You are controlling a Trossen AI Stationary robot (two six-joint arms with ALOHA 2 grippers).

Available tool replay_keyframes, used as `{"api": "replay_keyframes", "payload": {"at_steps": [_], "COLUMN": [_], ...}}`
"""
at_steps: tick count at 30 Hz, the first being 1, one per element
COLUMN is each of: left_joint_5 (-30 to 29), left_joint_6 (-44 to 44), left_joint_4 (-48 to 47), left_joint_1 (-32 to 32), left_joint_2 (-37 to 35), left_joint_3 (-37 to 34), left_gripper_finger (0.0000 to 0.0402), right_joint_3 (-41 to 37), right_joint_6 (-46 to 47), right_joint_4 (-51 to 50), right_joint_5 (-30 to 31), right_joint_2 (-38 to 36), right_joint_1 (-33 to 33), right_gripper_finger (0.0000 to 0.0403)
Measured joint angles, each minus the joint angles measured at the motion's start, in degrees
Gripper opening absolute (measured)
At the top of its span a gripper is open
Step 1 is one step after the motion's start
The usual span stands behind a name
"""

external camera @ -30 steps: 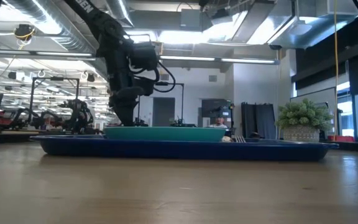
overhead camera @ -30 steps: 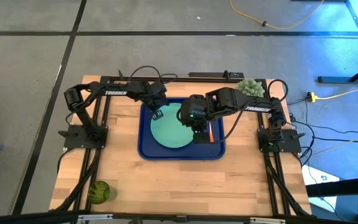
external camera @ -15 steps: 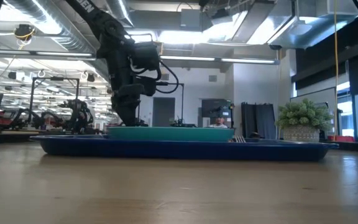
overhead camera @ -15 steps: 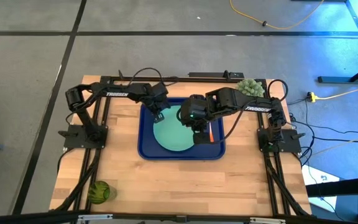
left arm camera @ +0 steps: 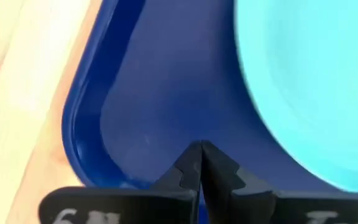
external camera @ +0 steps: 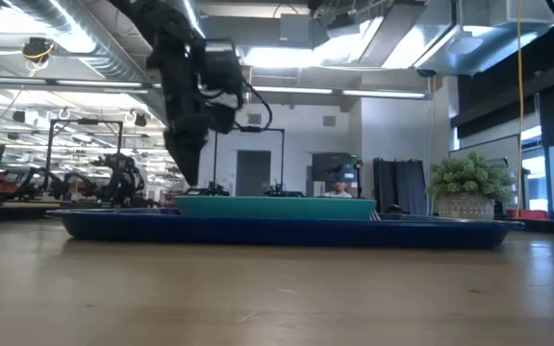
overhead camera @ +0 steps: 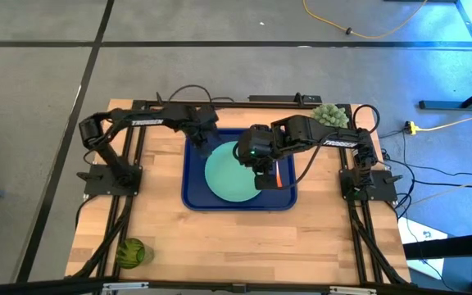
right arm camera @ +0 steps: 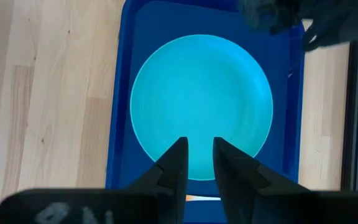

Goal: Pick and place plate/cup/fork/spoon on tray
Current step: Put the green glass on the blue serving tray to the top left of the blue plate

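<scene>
The mint-green plate [overhead camera: 234, 172] lies flat in the dark blue tray [overhead camera: 192, 190] at the table's middle. My left gripper [overhead camera: 201, 141] is shut and empty, a little above the tray's far left corner [left arm camera: 98, 106], beside the plate's rim [left arm camera: 260, 112]. My right gripper [right arm camera: 199, 149] is open and empty, high above the plate's right part. An orange-red handle [overhead camera: 279, 174] lies in the tray right of the plate; I cannot tell whether it is the fork or the spoon. The dark-green cup [overhead camera: 131, 252] stands on the table near its near left corner.
A pale green fuzzy plant [overhead camera: 331, 115] stands at the table's far right corner and also shows in the low view [external camera: 466, 187]. Bare wood [overhead camera: 244, 238] lies between the tray and the table's near edge.
The plate has slid a little toward the table's right inside the tray, staying flat. My left gripper, shut, has risen off the plate's left rim and drawn back toward the table's far left.
</scene>
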Motion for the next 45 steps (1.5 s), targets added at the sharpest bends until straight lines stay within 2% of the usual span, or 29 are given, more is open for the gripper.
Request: {"api": "replay_keyframes", "payload": {"at_steps": [7, 15, 20, 28, 34, 38, 42, 45], "left_joint_5": [4.35, 4.45, 7.11, 16.74, 18.12, 20.35, 22.98, 23.32], "left_joint_6": [-7.5, -23.43, -31.67, -43.32, -54.03, -59.71, -60.47, -60.54], "left_joint_4": [-13.91, -23.25, -26.6, -27.13, -27.12, -27.26, -27.32, -27.32], "left_joint_1": [-3.38, -14.68, -24.86, -40.78, -48.73, -52.43, -56.05, -59.03], "left_joint_2": [-10.73, -24.23, -29.83, -35.01, -35.99, -35.86, -35.87, -35.89], "left_joint_3": [2.15, 2.3, 2.3, 2.28, 2.26, 2.26, 2.26, 2.26], "left_gripper_finger": [0.0, 0.0, 0.0, 0.0, 0.0002, 0.0022, 0.005, 0.0065], "right_joint_3": [0.0, 0.0, -0.02, -0.04, -0.04, -0.03, -0.04, -0.04], "right_joint_6": [-0.73, -5.44, -7.88, -9.78, -10.14, -12.29, -12.57, -12.55], "right_joint_4": [-0.17, -0.27, -0.27, -0.48, -0.48, -0.4, 0.78, 1.57], "right_joint_5": [0.0, 0.0, 0.0, -0.85, -1.48, -7.47, -14.25, -15.19], "right_joint_2": [0.02, 0.02, 0.02, 0.02, 0.02, 0.02, 0.02, 0.02], "right_joint_1": [0.02, 0.0, 0.0, 0.0, 0.02, -0.02, 0.0, 0.02], "right_gripper_finger": [0.0078, 0.0078, 0.0078, 0.0078, 0.0078, 0.0078, 0.0078, 0.0078]}}
